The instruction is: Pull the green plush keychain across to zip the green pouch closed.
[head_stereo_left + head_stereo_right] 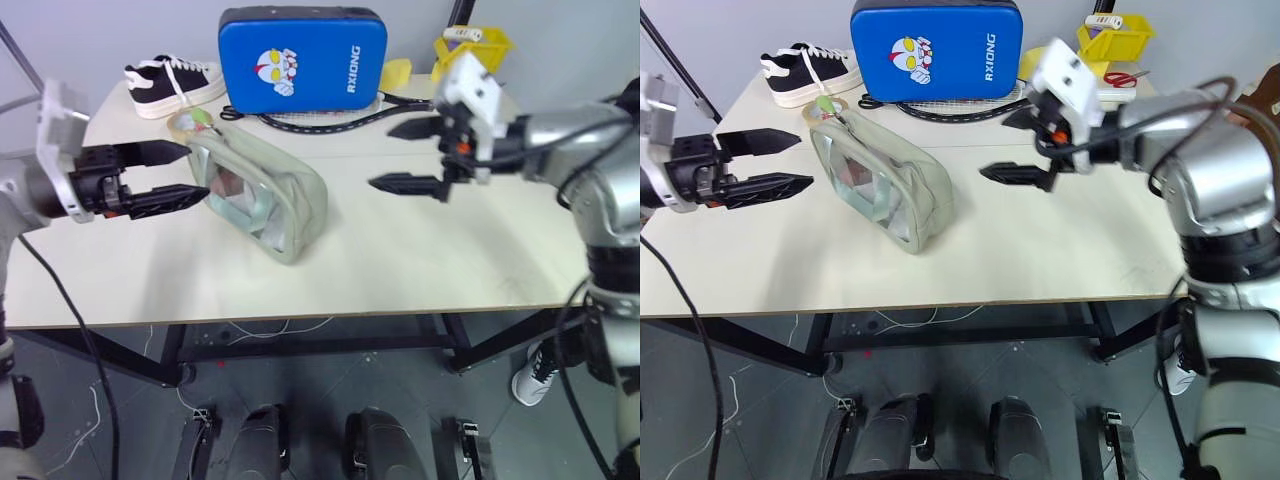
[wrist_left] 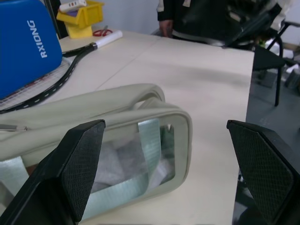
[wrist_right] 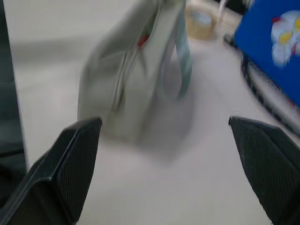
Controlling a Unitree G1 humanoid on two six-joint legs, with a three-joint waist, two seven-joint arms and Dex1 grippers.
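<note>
While hovering with fingers spread, left gripper (image 1: pixel 175 170) just beside green pouch (image 1: pixel 265 200), green plush keychain (image 1: pixel 202 117) just beyond; right gripper (image 1: pixel 410 156) likewise agape, well apart.

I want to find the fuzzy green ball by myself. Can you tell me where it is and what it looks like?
Start at the big blue pad standing at the back of the table. In front of it lies a pale green pouch with a clear window. The green plush keychain sits at the pouch's far end, beside a roll of tape; it is much brighter green than the pouch.
</note>
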